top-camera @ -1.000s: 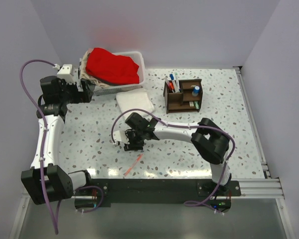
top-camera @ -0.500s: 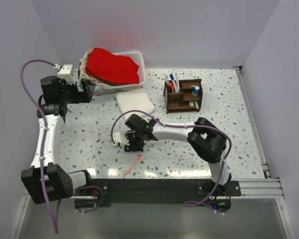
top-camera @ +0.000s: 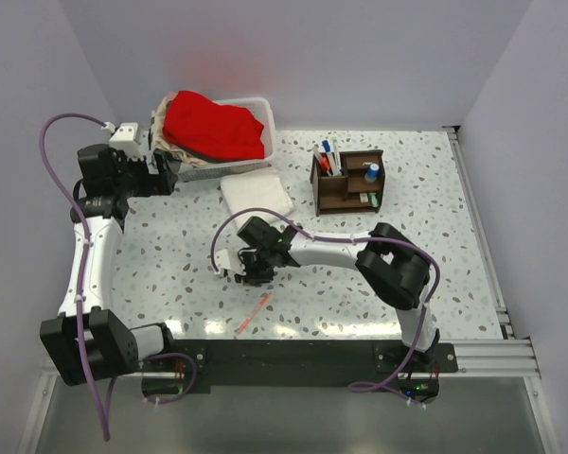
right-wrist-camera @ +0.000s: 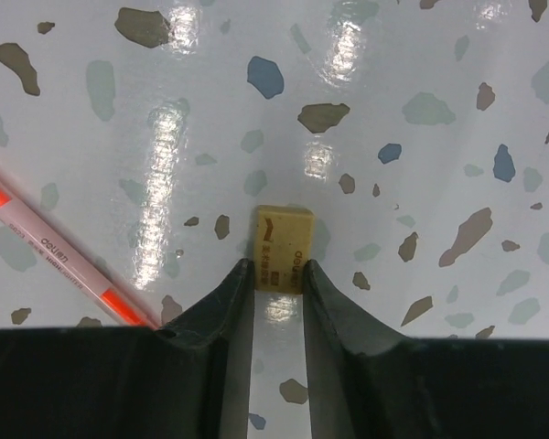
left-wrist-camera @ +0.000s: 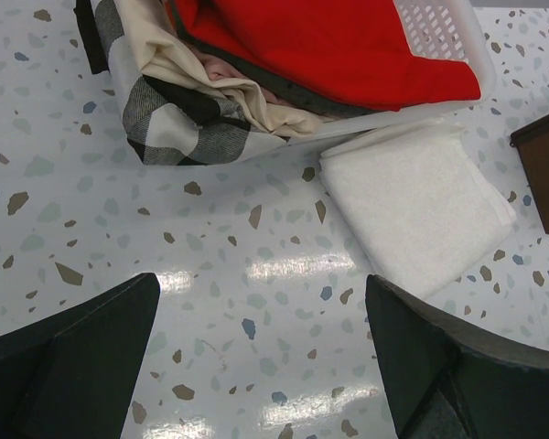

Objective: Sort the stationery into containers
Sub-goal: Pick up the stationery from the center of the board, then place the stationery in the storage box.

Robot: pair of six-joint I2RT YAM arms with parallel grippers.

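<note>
White basket (top-camera: 265, 104), left of the wooden organizer (top-camera: 346, 182), holds red cloth (top-camera: 213, 128); organizer holds pens (top-camera: 328, 159) and a blue bottle (top-camera: 372, 171). Speckled table (top-camera: 435, 218), grey walls (top-camera: 341, 57). Well near-left of organizer, right claw (right-wrist-camera: 277, 272) pinches beige eraser (right-wrist-camera: 285, 251), pink pen (right-wrist-camera: 64, 261) beside. Left claw (left-wrist-camera: 261, 311) spread wide, far left of organizer.

A robot lab test cell. Plain lilac walls (top-camera: 312, 57) box in a speckled table (top-camera: 445, 255), with two arms (top-camera: 87, 265) bolted to a black rail (top-camera: 293, 352) at 6 o'clock
</note>
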